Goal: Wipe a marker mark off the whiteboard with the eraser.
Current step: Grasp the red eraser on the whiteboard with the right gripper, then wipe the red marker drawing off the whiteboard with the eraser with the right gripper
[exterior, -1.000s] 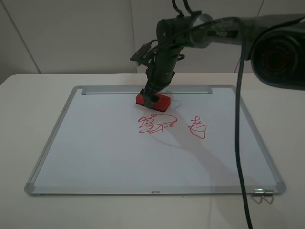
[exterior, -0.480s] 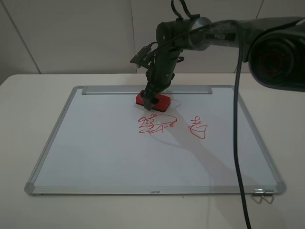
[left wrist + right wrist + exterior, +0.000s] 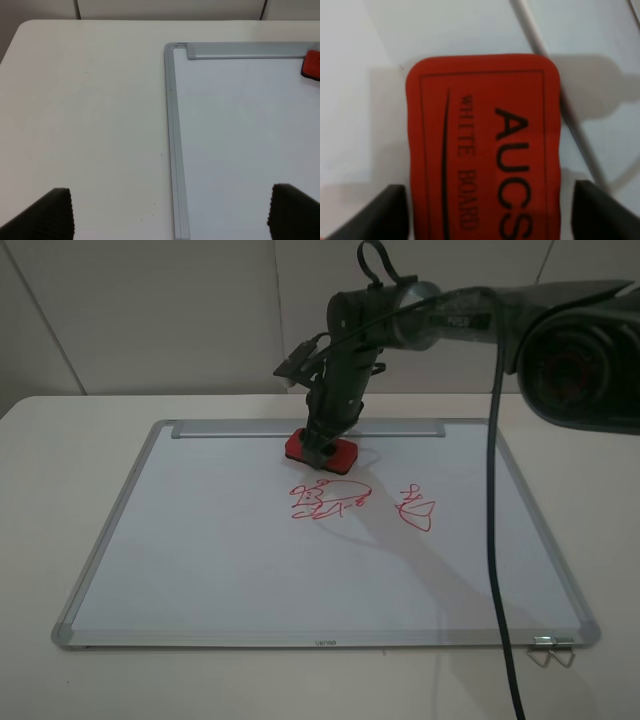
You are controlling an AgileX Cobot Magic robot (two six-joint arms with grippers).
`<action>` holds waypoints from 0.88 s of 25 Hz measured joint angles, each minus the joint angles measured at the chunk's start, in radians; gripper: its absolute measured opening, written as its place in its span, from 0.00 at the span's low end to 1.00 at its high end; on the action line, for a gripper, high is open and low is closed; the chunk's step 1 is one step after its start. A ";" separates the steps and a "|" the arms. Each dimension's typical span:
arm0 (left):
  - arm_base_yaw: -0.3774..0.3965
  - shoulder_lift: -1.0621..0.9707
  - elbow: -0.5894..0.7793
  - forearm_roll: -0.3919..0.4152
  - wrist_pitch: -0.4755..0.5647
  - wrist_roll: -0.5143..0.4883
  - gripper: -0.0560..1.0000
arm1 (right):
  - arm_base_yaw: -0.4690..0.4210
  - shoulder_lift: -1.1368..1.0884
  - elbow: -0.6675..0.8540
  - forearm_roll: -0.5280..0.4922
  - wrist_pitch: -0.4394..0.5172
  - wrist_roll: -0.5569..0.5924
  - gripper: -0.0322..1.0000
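While the right gripper [image 3: 319, 448] straddles the eraser [image 3: 342, 454] at the far side of the whiteboard [image 3: 200, 560], the marker mark [image 3: 328, 498] lies unwiped just nearward of it.

Its fingers [image 3: 395, 212] stand apart along the red block's two long sides, spanning its short width. A sliver of board shows beside one of them, so I judge them not yet clamped. The eraser rests flat just in front of the silver strip [image 3: 230, 429], its long axis at a slant to that strip and to the mark's two rows. The mark sits near it, toward the board's near edge — a broadside drag that way should cover it and miss the smaller scribble [image 3: 415, 508] to the right. The left gripper [image 3: 175, 215], jaws wide apart and empty, hangs facing the board's left frame, well apart from the eraser — the right arm is the nearer.
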 joint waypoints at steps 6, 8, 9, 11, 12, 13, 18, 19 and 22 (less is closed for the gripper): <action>0.000 0.000 0.000 0.000 0.000 0.000 0.79 | 0.000 0.000 0.000 0.000 0.001 0.000 0.50; 0.000 0.000 0.000 0.000 0.000 0.000 0.79 | 0.000 0.000 0.000 0.000 0.001 0.000 0.50; 0.000 0.000 0.000 0.000 0.000 0.000 0.79 | 0.000 0.000 0.000 0.000 0.001 0.000 0.50; 0.000 0.000 0.000 0.000 0.000 0.000 0.79 | 0.000 0.000 0.000 0.000 0.001 0.000 0.50; 0.000 0.000 0.000 0.000 0.000 0.000 0.79 | 0.000 0.000 0.000 0.000 0.002 0.000 0.50; 0.000 0.000 0.000 0.000 0.000 0.000 0.79 | 0.000 0.000 0.000 0.000 0.002 0.000 0.50; 0.000 0.000 0.000 0.000 0.000 0.000 0.79 | 0.000 -0.014 0.001 0.000 0.005 0.001 0.50; 0.000 0.000 0.000 0.000 0.000 0.000 0.79 | 0.000 -0.024 0.001 0.000 0.007 0.003 0.50; 0.000 0.000 0.000 0.000 0.000 0.000 0.79 | 0.001 -0.060 0.001 0.000 0.035 0.058 0.50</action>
